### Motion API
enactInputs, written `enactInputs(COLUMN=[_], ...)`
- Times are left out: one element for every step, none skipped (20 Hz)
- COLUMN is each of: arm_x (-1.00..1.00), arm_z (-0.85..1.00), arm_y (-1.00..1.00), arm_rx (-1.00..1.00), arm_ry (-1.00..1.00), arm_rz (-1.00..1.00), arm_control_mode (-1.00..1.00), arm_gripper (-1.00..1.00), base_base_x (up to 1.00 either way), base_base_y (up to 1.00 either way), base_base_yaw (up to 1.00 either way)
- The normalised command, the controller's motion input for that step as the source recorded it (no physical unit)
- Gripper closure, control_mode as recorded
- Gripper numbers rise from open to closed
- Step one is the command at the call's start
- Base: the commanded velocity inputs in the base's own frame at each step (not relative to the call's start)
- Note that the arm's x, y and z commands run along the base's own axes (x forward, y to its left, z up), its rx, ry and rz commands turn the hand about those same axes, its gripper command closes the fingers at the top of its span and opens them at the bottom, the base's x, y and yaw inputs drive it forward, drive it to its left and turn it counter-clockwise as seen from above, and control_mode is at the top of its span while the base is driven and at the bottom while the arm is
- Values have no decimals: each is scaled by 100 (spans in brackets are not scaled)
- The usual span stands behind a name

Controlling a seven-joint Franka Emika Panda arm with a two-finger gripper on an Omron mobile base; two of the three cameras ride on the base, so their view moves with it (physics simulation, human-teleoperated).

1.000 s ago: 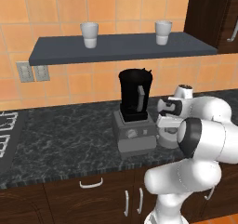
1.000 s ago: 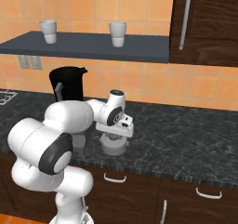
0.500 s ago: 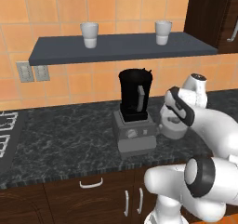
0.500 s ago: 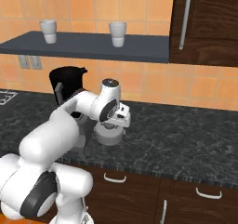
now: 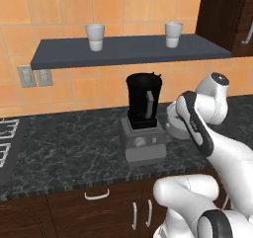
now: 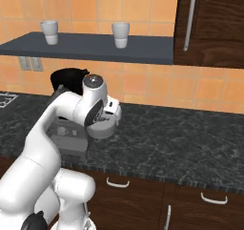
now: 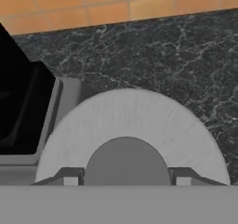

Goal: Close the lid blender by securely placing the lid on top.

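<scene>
The blender (image 5: pixel 143 102) is a tall black jar with a grey side handle on a boxy grey base with a dial, standing on the dark counter with its top uncovered. The jar also shows behind my arm (image 6: pixel 69 78) and at the left of the hand view (image 7: pixel 18 107). The lid (image 7: pixel 130 118), a light-grey disc with a raised knob, hangs just right of the blender base (image 5: pixel 174 126) (image 6: pixel 102 129). My gripper (image 7: pixel 126 176) is shut on the knob, one finger on each side. It comes down on the lid from above (image 6: pixel 108 117).
A dark wall shelf (image 5: pixel 128 49) above the blender carries two white cups (image 5: pixel 95 37) (image 5: pixel 173 33). A stove edge (image 5: pixel 7 143) lies at the far left, and wall outlets (image 5: pixel 34 76) sit under the shelf. A tall dark cabinet (image 6: pixel 209 24) stands to the right.
My arm has swung and straightened, and the gripper with the lid has shifted slightly left, toward the blender, and a little upward off the counter.
</scene>
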Motion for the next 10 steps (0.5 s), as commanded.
enactInputs(arm_x=[-11, -11, -13, -17, -15, -11, -19, -4, 0, -4], arm_z=[100, 100, 100, 100, 100, 100, 100, 100, 100, 100], arm_y=[36, 18, 10, 16, 0, 0, 5, 10, 14, 26], arm_rx=[0, 0, 0, 0, 0, 0, 0, 0, 0, 0], arm_ry=[-24, -24, -21, -20, -19, -15, -18, -20, -20, -18], arm_rz=[0, 0, -2, -1, 0, -1, -1, 0, 0, 0], arm_control_mode=[-100, -100, -100, -100, -100, -100, -100, -100, -100, -100], arm_gripper=[100, 100, 100, 100, 100, 100, 100, 100, 100, 100], base_base_x=[0, 0, 0, 0, 0, 0, 0, 0, 0, 0], base_base_y=[0, 0, 0, 0, 0, 0, 0, 0, 0, 0], base_base_yaw=[0, 0, 0, 0, 0, 0, 0, 0, 0, 0])
